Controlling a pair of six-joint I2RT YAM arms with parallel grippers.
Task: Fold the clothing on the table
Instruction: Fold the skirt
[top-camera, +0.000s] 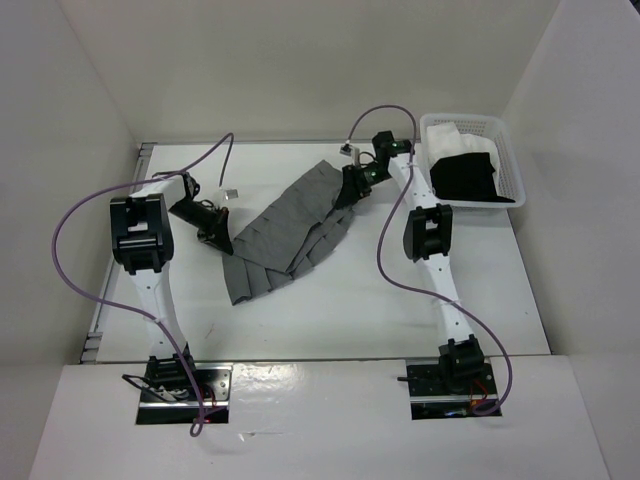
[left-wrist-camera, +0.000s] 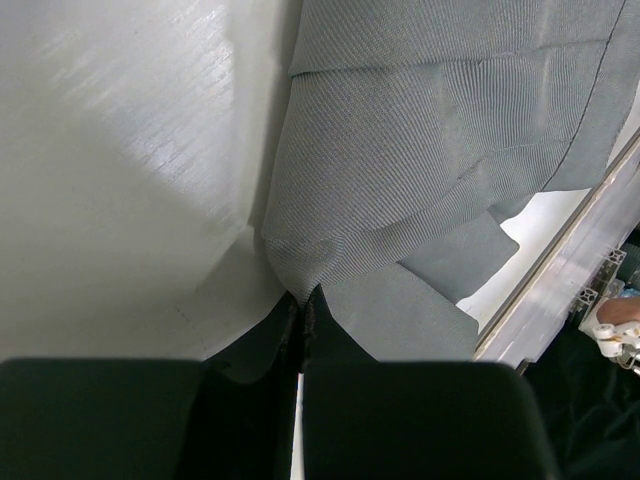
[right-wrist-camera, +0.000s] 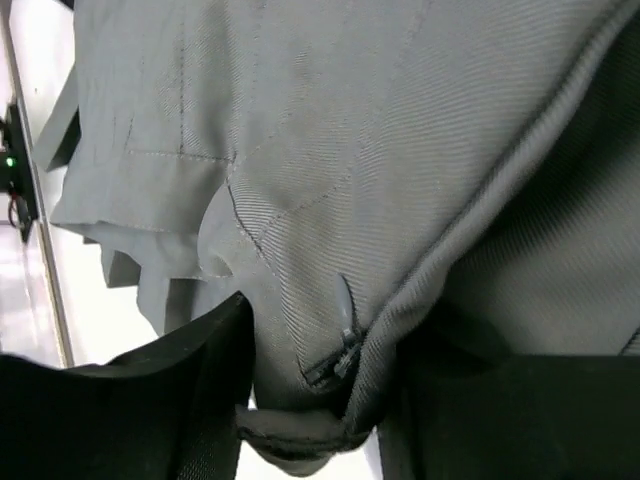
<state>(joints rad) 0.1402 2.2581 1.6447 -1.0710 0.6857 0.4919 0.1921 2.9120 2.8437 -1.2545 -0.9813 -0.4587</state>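
Top external view: bare flat white counter (top-camera: 350, 310) is lying open between the arm bases and the medium-grey pleated soft-fabric skirt (top-camera: 285, 230), which is stretching diagonally mid-counter. Left hand (top-camera: 215, 237) is clenching the skirt's left edge. Right hand (top-camera: 352, 185) is straddling the far waistband; whether it is gripping, I cannot tell. White plastic basket (top-camera: 512, 165) is sitting far right.

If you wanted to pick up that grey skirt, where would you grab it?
Probably at the narrow waistband end of the skirt, by the zipper, coming from the far right side. The fabric bunches into a thick fold there, which the right gripper straddles; the wide pleated hem splays loose.
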